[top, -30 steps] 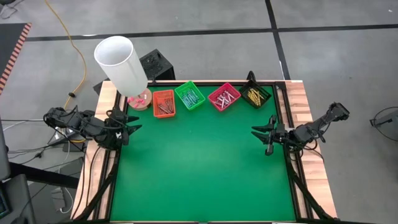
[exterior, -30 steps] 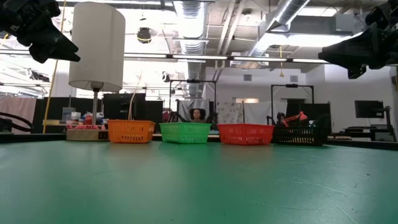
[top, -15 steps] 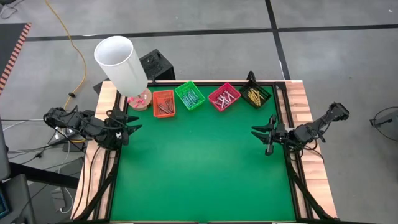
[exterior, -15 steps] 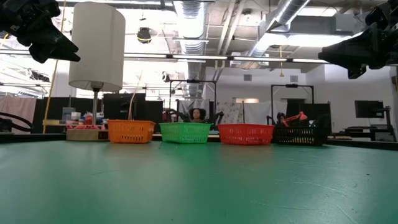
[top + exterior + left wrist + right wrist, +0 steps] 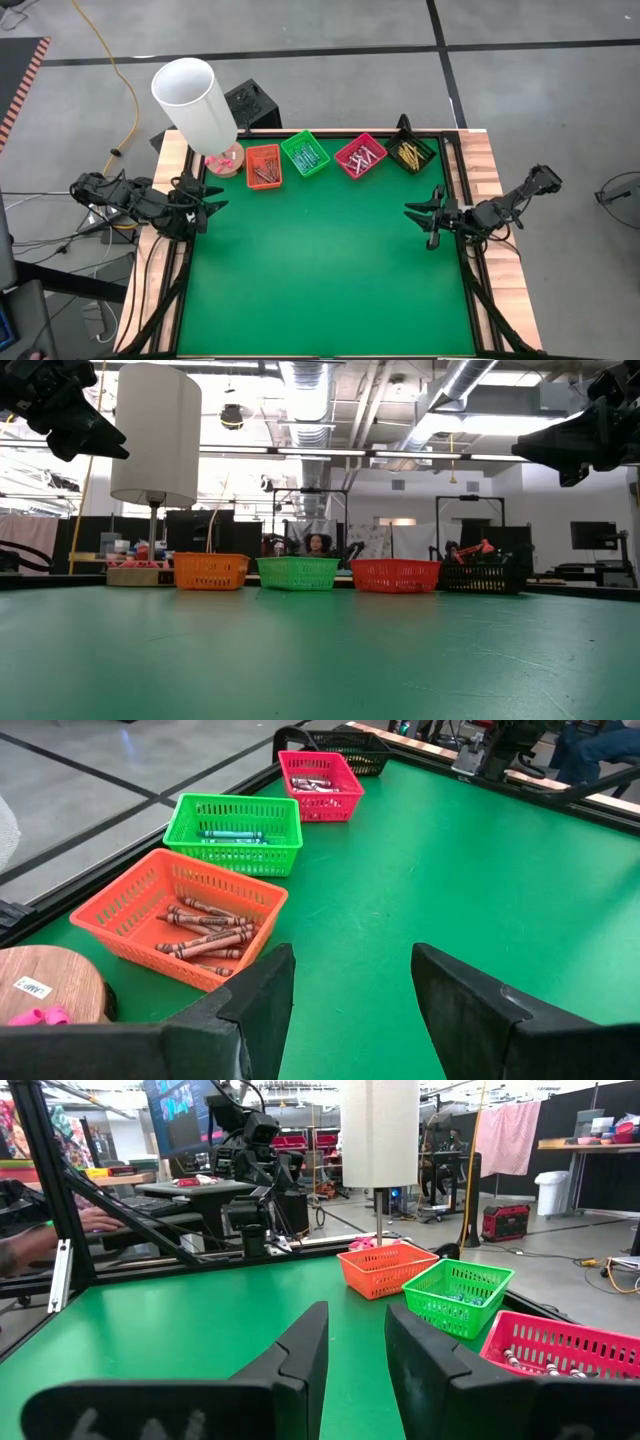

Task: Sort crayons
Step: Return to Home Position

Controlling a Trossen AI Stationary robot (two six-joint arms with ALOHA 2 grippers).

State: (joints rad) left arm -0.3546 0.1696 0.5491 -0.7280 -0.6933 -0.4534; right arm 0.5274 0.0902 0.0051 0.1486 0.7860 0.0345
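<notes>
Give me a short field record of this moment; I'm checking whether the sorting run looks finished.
orange tray: brown crayons
green tray: blue-green crayons
pink tray: greyish crayons
black tray: yellow crayons
green mat: every crayon visible lies in a tray
left tool: open, empty, raised at the table's left edge
right tool: open, empty, raised at the right edge
white lamp: far-left corner, beside the orange tray

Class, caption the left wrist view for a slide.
Left gripper, open and empty, overlooks brown crayons in the orange tray, with green tray, pink tray and black tray beyond.
</notes>
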